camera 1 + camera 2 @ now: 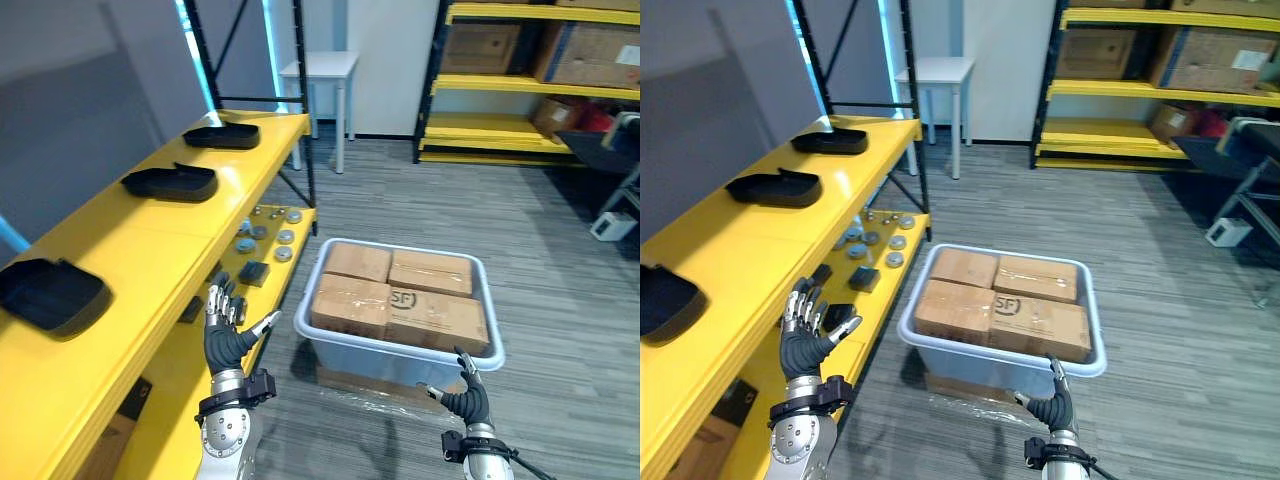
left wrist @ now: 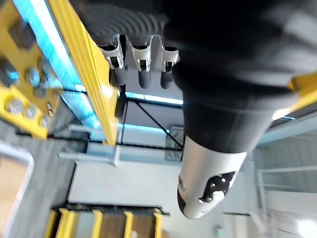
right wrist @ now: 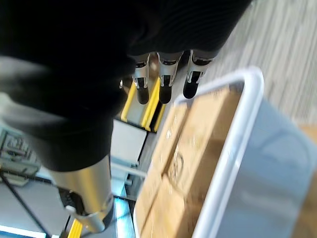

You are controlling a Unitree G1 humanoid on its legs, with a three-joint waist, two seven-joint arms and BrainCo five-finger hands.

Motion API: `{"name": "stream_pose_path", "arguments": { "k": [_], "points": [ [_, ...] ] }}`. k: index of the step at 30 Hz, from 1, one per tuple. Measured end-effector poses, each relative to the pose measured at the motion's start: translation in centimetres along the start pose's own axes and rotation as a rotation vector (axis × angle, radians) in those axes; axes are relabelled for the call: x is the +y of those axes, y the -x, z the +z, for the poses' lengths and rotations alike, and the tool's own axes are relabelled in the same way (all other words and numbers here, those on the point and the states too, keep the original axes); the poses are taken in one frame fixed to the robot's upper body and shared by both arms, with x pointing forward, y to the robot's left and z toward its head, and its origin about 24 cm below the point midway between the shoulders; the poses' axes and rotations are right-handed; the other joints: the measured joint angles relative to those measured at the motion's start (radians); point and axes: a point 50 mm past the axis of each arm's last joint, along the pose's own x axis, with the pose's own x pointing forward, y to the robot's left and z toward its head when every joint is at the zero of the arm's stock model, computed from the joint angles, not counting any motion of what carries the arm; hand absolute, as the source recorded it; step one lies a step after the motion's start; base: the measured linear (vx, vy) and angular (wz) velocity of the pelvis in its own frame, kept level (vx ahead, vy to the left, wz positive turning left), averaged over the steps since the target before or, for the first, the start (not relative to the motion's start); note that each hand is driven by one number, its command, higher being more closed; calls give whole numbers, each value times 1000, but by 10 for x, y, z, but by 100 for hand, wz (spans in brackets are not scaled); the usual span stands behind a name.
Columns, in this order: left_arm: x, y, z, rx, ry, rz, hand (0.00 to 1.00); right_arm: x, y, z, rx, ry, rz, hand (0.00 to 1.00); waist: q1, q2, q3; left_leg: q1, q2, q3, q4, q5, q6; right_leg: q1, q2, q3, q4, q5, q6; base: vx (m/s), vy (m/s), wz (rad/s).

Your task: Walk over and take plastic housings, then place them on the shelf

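Three black plastic housings lie on the yellow shelf top [image 1: 150, 250]: one near me [image 1: 50, 295], one in the middle [image 1: 170, 183], one far [image 1: 222, 135]. My left hand [image 1: 228, 335] is raised beside the shelf's front edge, fingers straight and spread, holding nothing. My right hand [image 1: 468, 398] hangs low in front of the light blue bin [image 1: 495, 350], fingers relaxed and empty. In the wrist views the left fingers [image 2: 141, 62] and right fingers [image 3: 166, 82] stretch out with nothing in them.
The light blue bin holds several cardboard boxes [image 1: 400, 295] on the floor to the right of the shelf. Round metal parts [image 1: 265, 232] and small dark blocks [image 1: 253, 272] lie on the lower yellow shelf. A white table [image 1: 320, 70] and yellow racks [image 1: 530, 90] stand at the back.
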Motion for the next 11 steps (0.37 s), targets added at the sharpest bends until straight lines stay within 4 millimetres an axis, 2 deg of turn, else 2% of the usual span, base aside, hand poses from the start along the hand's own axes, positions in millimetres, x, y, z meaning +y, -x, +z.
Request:
{"name": "stream_pose_path", "arguments": {
  "k": [3,5,7,8,10,11],
  "points": [
    [6,-1,-13,58,23,11,0,-9,0,-11,49,-40,-3,0,-3,4,-5,16,5,-6,-6,18,-16,9,6,-9,-1,0,0,82,-39,-5],
    [13,3,-44,189,-17,23,0,-13,4,-35,158,-67,-13,0,-5,7,-8,39,-12,-15,-14,27,-12,44,-8,-20,-12,-2,2,75,43,23],
    [29,16,-94,419,-111,28,0,-16,8,-73,355,-126,-45,0,-13,10,-9,59,-33,-35,-39,32,-19,71,-25,-46,-20,-8,11,41,67,33],
    [34,21,-105,483,-132,30,0,-16,10,-82,404,-140,-58,0,-13,10,-8,59,-36,-36,-45,33,-20,70,-28,-48,-20,-8,11,13,72,22],
    [62,54,-147,755,-240,55,0,-18,22,-110,570,-174,-98,0,-13,9,-7,65,-46,-40,-60,37,-20,76,-40,-63,-25,-8,11,12,58,12],
    [70,65,-155,823,-265,66,0,-18,27,-117,614,-182,-107,0,-13,9,-7,71,-49,-40,-63,37,-20,82,-42,-64,-27,-8,11,9,24,5]
  ]
}}
